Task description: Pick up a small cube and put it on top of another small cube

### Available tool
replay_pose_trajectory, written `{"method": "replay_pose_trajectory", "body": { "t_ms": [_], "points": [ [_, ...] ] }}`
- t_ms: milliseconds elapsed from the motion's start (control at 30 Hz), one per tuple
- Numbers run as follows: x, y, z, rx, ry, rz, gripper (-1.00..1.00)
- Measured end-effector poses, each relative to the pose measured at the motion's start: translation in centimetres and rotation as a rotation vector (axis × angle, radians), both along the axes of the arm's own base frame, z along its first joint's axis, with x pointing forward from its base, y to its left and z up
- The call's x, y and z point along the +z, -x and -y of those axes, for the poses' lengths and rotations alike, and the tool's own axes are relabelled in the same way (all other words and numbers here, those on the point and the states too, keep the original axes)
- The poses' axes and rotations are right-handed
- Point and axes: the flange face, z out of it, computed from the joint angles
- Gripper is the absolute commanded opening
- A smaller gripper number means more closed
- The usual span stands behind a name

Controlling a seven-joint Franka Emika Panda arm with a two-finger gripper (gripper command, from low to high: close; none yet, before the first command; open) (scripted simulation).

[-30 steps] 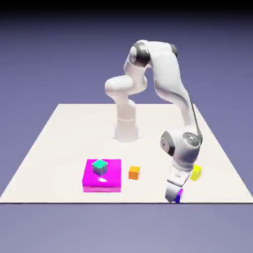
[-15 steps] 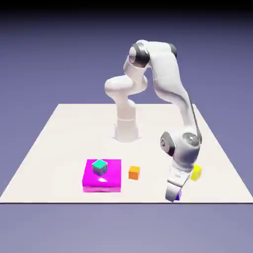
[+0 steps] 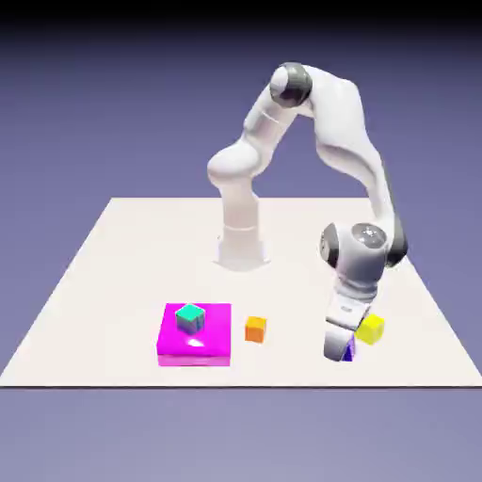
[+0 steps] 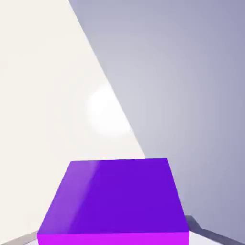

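The small dark purple cube (image 4: pixel 115 201) fills the bottom of the hand view, held between the fingers, which it mostly hides. In the exterior view only a sliver of this purple cube (image 3: pixel 349 353) shows beside my gripper (image 3: pixel 339 354), which is shut on it and raised a little off the table near the front edge, at the exterior view's right. The small teal cube (image 3: pixel 190 317) sits on top of a flat magenta block (image 3: pixel 196 335) toward the exterior view's left.
A small orange cube (image 3: pixel 255 328) rests between the magenta block and my gripper. A yellow cube (image 3: pixel 371 328) lies just behind the gripper. The table's front edge (image 3: pixel 235 384) runs close below the hand.
The gripper closed on the purple cube and has lifted it slightly off the table. The arm has straightened upward, and the wrist has shifted toward the exterior view's right.
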Motion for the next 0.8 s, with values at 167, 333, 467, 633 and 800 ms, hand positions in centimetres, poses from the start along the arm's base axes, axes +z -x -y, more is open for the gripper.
{"method": "replay_pose_trajectory", "body": {
  "t_ms": [167, 333, 467, 633, 800],
  "points": [
    [3.2, 0.5, 7.9, 0.174, -0.006, -0.008, -1.0],
    [5.8, 2.3, 15.1, 0.355, -0.012, -0.011, -1.0],
    [7.5, 4.7, 20.9, 0.494, -0.015, -0.009, -1.0],
    [9.2, 8.4, 26.0, 0.696, -0.01, -0.002, -1.0],
    [10.0, 10.8, 28.5, 0.825, 0.0, 0.005, -1.0]
  ]
}}
